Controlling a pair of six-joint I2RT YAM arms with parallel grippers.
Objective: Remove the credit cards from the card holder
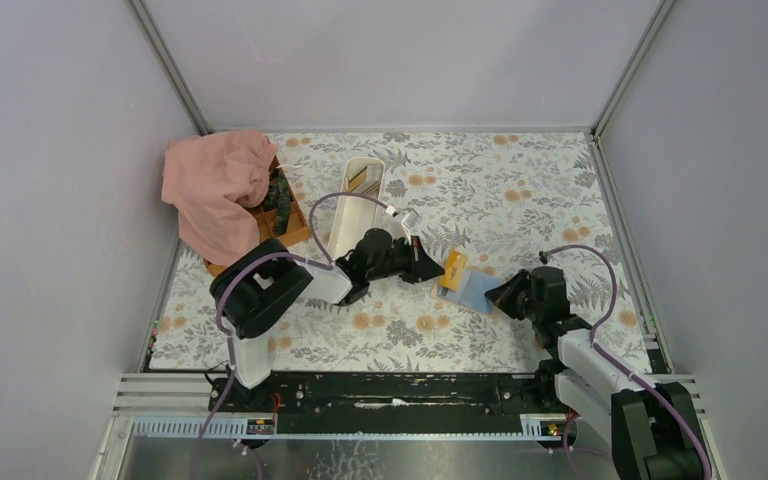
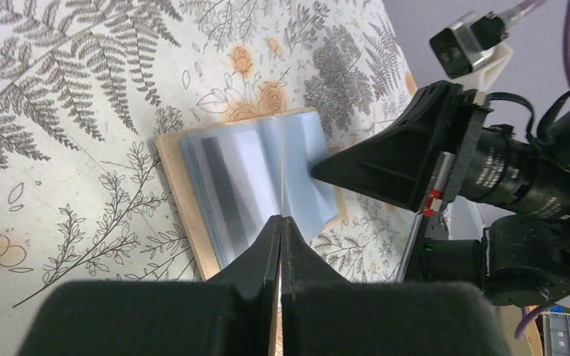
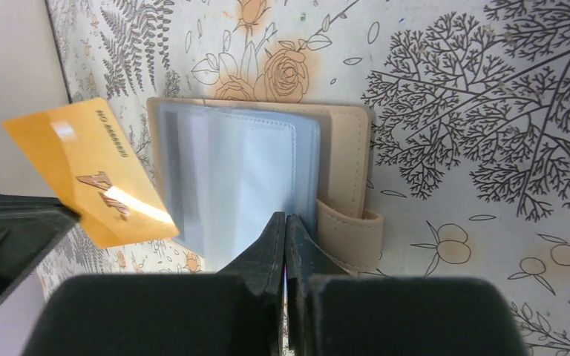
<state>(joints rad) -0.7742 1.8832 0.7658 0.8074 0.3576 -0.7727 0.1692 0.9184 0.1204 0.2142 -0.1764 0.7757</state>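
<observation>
The card holder (image 1: 472, 292) lies open on the flowered table, light blue sleeves (image 3: 252, 170) up and tan cover with strap (image 3: 349, 230) beneath. My left gripper (image 2: 280, 219) is shut on a gold credit card (image 3: 89, 174), which it holds above the holder's left edge; the left wrist view shows this card edge-on (image 2: 283, 170). A dark grey card (image 2: 226, 185) shows inside a sleeve. My right gripper (image 3: 285, 216) is shut, its tip pressing on the holder's right page beside the strap.
A long white oval tray (image 1: 355, 205) stands behind the left arm. At the back left a brown wooden box (image 1: 295, 232) is partly covered by a pink cloth (image 1: 218, 185). Grey walls enclose the table on three sides.
</observation>
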